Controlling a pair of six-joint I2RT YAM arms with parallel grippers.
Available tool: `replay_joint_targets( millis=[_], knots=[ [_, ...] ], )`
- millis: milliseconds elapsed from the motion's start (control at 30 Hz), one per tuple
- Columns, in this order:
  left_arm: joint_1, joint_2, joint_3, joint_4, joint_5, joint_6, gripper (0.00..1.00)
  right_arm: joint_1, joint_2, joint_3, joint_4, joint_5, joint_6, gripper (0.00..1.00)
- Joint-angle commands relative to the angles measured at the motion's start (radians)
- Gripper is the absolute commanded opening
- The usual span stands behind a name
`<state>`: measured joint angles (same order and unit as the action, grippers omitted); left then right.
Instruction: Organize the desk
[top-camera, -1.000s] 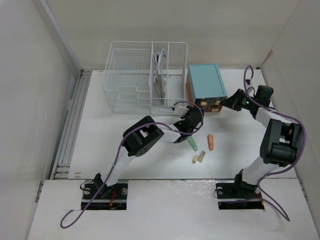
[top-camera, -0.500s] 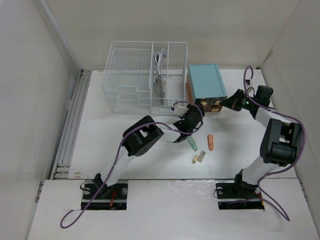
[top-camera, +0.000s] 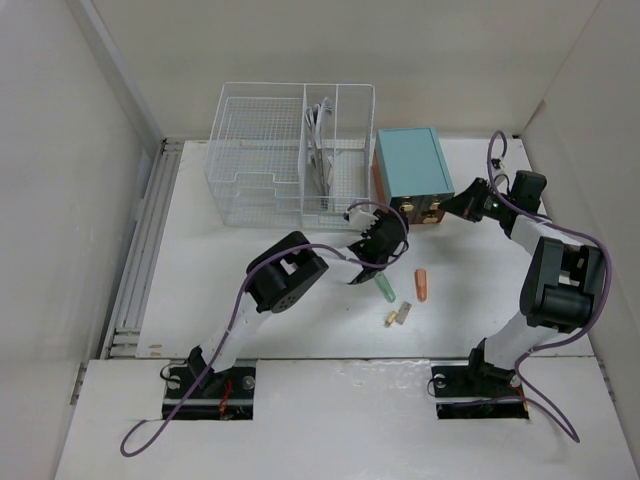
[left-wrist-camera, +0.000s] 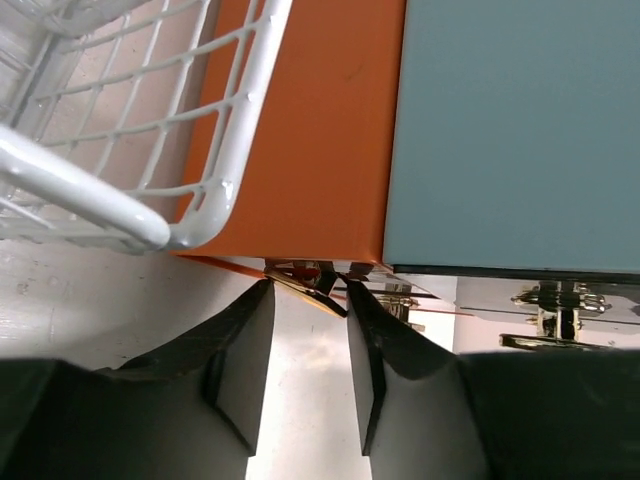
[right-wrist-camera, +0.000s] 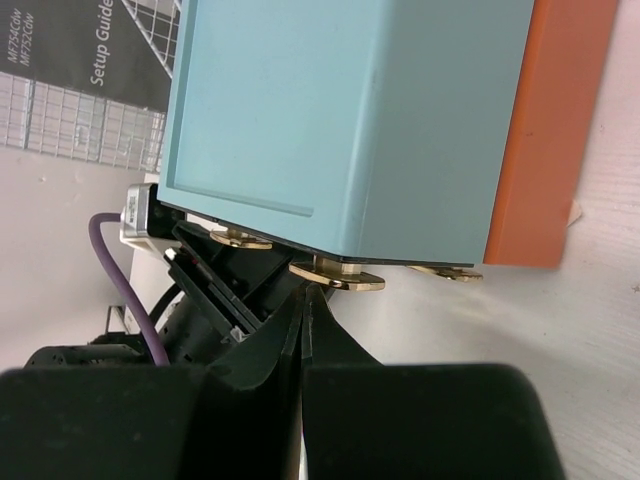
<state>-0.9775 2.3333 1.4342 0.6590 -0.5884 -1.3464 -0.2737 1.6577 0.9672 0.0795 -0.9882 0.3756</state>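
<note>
The wide, flat, matte white surface (top-camera: 200, 290) runs under pretty much everything here, with both arms bolted at its near edge. At the far side sits a white wire-mesh basket organizer (top-camera: 262, 150) with papers and booklets standing in one of its narrow compartments. Just right of that is a small teal box with orange sides and little wooden drawers (top-camera: 412, 165).

Both arms are crowded in at the near face of that box. The left arm's jaws are at its near-left corner, spread a little, with the black fingertips (left-wrist-camera: 255, 310) either side of a small brass drawer pull (left-wrist-camera: 305, 285). Can't tell if they actually touch it. The basket's wire rim is right beside them on the left, so it's a tight spot.

The right arm's jaws come in from the right and are pressed together, tips right up against another brass pull (right-wrist-camera: 335, 278). From that wrist view the left arm's black wrist with its purple cable (right-wrist-camera: 120, 270) sits just behind.

Loose stuff lies nearer on the surface: a green capsule-shaped piece (top-camera: 384, 291), an orange one (top-camera: 422, 284) and a small beige bit (top-camera: 398, 315), all near each other but apart.
</note>
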Motion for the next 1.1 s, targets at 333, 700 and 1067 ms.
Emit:
replay_joint_targets(
  millis=[333, 700, 1067],
  knots=[
    [0.013, 0.015, 0.023, -0.015, -0.06, -0.011, 0.23, -0.004, 0.004, -0.005, 0.054, -0.032, 0.008, 0.0],
    [0.013, 0.006, 0.014, -0.036, -0.06, -0.011, 0.25, -0.004, 0.004, -0.005, 0.054, -0.041, 0.008, 0.0],
    [0.003, -0.003, 0.005, -0.045, -0.06, -0.002, 0.1, -0.004, 0.004, -0.005, 0.054, -0.041, 0.008, 0.0]
  ],
)
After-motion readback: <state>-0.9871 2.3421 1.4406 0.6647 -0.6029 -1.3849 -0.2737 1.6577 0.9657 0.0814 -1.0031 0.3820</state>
